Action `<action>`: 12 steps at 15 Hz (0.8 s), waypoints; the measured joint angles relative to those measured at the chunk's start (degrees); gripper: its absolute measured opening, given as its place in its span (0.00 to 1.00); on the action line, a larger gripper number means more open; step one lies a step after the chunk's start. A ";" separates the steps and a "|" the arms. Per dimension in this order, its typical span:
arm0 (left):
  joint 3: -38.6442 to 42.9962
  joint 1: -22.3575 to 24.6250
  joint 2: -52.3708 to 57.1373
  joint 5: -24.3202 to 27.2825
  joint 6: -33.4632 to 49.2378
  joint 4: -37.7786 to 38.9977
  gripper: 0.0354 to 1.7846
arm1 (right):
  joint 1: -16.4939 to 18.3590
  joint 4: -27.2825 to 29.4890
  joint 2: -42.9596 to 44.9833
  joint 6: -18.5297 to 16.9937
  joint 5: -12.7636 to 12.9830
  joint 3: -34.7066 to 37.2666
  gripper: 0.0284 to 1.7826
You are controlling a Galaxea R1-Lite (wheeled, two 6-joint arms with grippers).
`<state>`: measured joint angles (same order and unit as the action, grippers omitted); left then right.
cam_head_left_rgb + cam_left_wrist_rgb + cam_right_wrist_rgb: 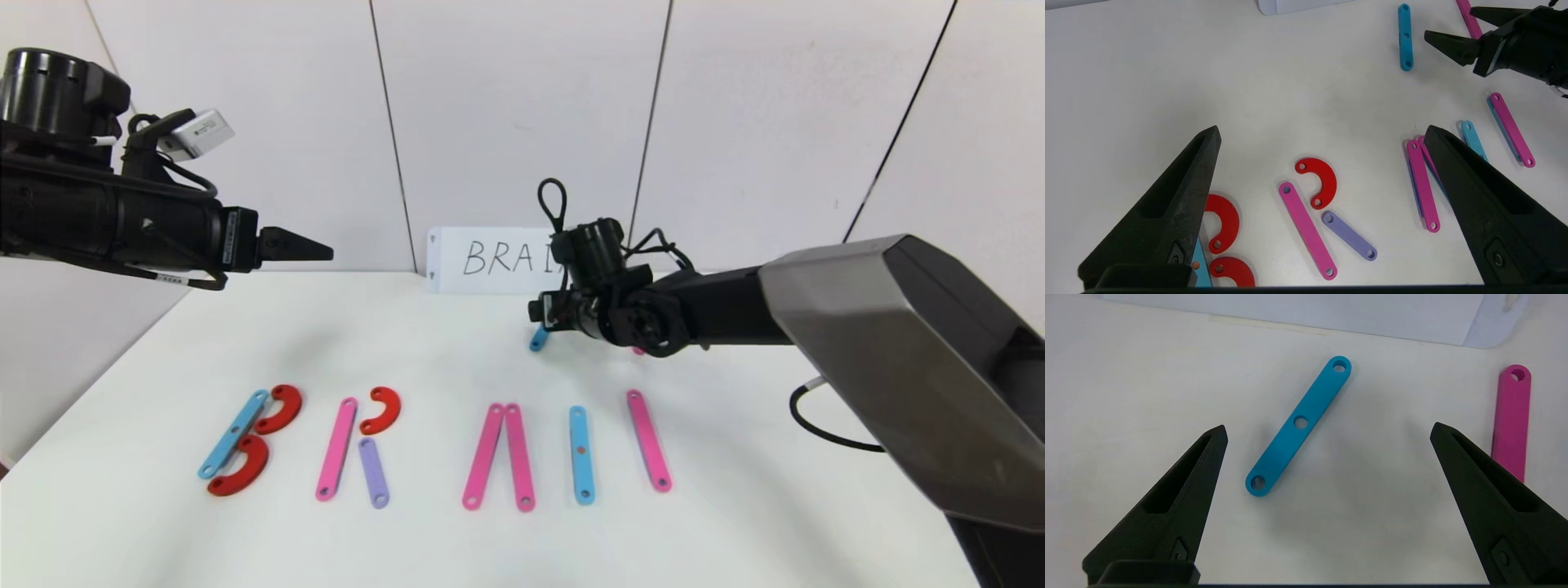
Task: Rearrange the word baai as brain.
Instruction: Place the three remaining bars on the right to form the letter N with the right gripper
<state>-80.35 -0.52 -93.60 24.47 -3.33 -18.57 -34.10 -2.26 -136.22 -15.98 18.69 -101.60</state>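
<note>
Blue and lying flat, a spare bar [1298, 425] is sitting near the white card [490, 260] at the far side of the table [735, 523], and the right gripper [1327, 457] is hovering over it with fingers spread wide and holding nothing. A spare pink bar [1511, 420] is lying toward the gripper's 3 o'clock. Nearer the robot the word [424, 445] is reading B, R, A, I and one lone pink stroke [649, 439], so the N appears to be the step in hand. The left gripper [1323, 134] is waiting raised at about 10 o'clock over the B, fingers also wide and empty. Next, I judge, the right gripper is needing to lower squarely around the blue bar, close across its narrow width, and carry it beside that lone stroke
</note>
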 joint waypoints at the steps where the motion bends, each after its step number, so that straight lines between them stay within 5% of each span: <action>1: 0.00 0.00 0.00 0.09 0.00 -0.01 0.97 | 0.11 -0.05 -1.55 0.05 0.00 -1.68 0.98; 12: 0.02 -0.07 -0.04 0.37 0.02 -0.12 0.97 | 0.15 -0.11 -9.62 0.22 -0.01 -8.55 0.93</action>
<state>-80.32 -0.60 -93.64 24.83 -3.30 -18.69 -33.95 -2.36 -145.84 -15.76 18.68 -110.14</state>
